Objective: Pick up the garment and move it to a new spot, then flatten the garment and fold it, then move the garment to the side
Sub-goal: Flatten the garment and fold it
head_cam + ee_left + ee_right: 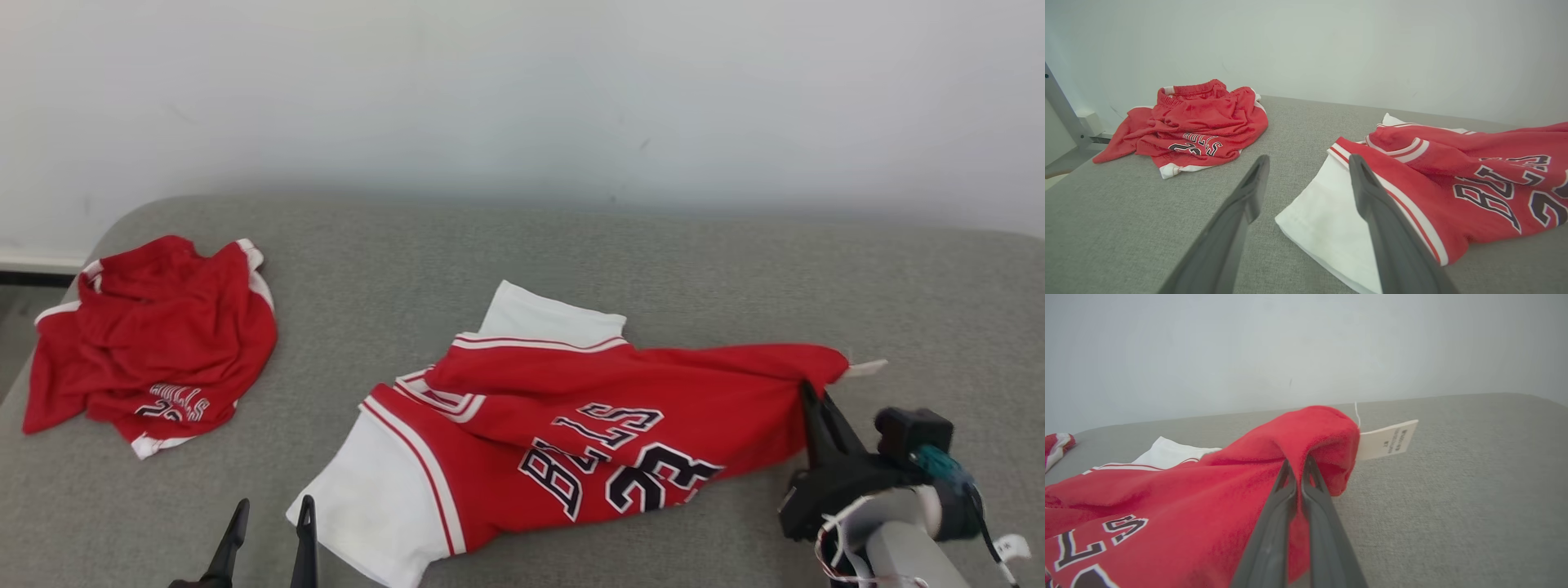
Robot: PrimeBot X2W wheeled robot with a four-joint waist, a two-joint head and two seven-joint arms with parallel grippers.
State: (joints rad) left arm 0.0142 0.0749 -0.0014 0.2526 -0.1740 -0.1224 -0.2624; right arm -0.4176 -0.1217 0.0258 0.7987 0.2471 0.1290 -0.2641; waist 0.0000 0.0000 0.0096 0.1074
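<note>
**A:** Head view first. Where is the garment?

**B:** The jersey (588,425) lies mid-way across the grey cushion (571,245), well apart from the crumpled red shorts (155,343) at the far left. Its long axis runs across the view, with the white panel at lower left and the red end at right. The print reads right way up from here.

**A:** And the grippers?

**B:** The right gripper (808,392) is clamped on that red right end. The left gripper (274,502) stands spread wide, holding nothing, just beside the white corner.

**A:** Left wrist view?

**B:** Its fingers (1372,212) frame the white corner (one over bare cushion, one over the cloth). I cannot tell whether they touch it.

**A:** Right wrist view?

**B:** The two fingers are pressed together with a fold of red cloth pinched between them. A white label (1388,439) pokes out just past the fold.

**A:** How will it handle?

**B:** I'd judge it light, limp and a bit slick. From one pinch it will sag and drag. A second hold on the white corner should let it be drawn taut along its length.
</note>
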